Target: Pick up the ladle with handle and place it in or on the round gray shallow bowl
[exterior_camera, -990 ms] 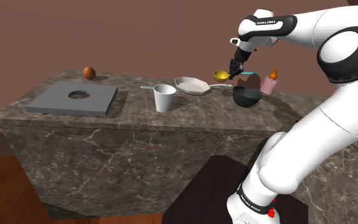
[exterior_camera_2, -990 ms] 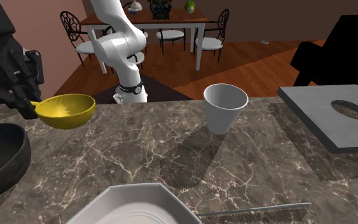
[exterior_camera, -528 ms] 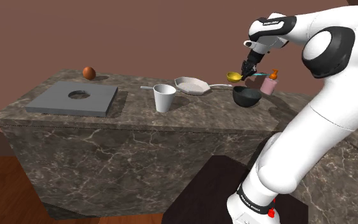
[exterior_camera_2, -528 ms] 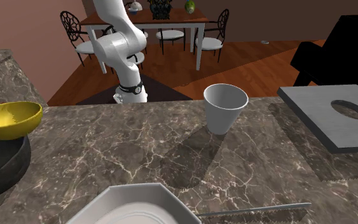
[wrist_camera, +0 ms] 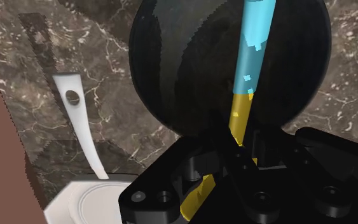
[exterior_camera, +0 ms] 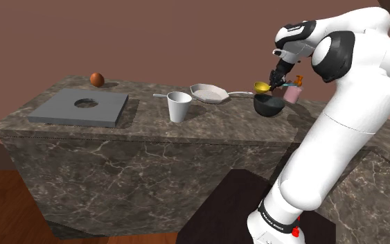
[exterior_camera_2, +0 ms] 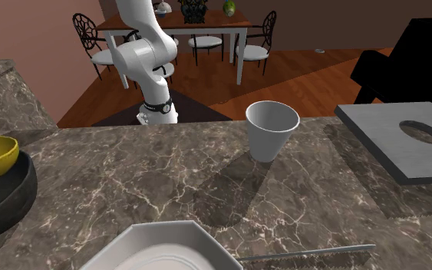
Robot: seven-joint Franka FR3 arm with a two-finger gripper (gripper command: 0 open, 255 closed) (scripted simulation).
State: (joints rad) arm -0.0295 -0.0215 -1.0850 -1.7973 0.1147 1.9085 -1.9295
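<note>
Shoulder view had the gripper (exterior_camera: 276, 80) up over the far end of the marble counter (exterior_camera: 214, 118), fingers pinched on the ladle (exterior_camera: 261, 86). The ladle's yellow scoop hung just above the dark bowl (exterior_camera: 269, 105), at roughly 11 o'clock from the bowl's middle. I honestly couldn't tell whether it was touching the rim. A pink bottle (exterior_camera: 294, 93) with an orange top stood right beside the bowl at about 2 o'clock. At 9 o'clock from the bowl was a white pan (exterior_camera: 209, 93) with angled sides. A white cup (exterior_camera: 179, 106) sat at 8 o'clock from the pan. Well off at 9 o'clock from the cup lay a flat grey slab (exterior_camera: 80, 106) with a round hole in it. A small orange ball (exterior_camera: 97, 79) sat at 1 o'clock from the slab, near the back edge.

Wrist view was clearest on the grip. Both black fingers clamped the yellow stretch of the ladle's handle (wrist_camera: 254, 51), and the cyan stretch ran out across the bowl's dark inside. The pan's own handle lay on the marble beside the bowl.

Second exterior view showed the scoop at 12 o'clock of the bowl's rim. The slab was at 3 o'clock from the cup and the pan at 7 o'clock. The white arm (exterior_camera_2: 141, 54) rose at 10 o'clock, behind the counter. A dining table (exterior_camera_2: 176, 29) with chairs stood further back.
</note>
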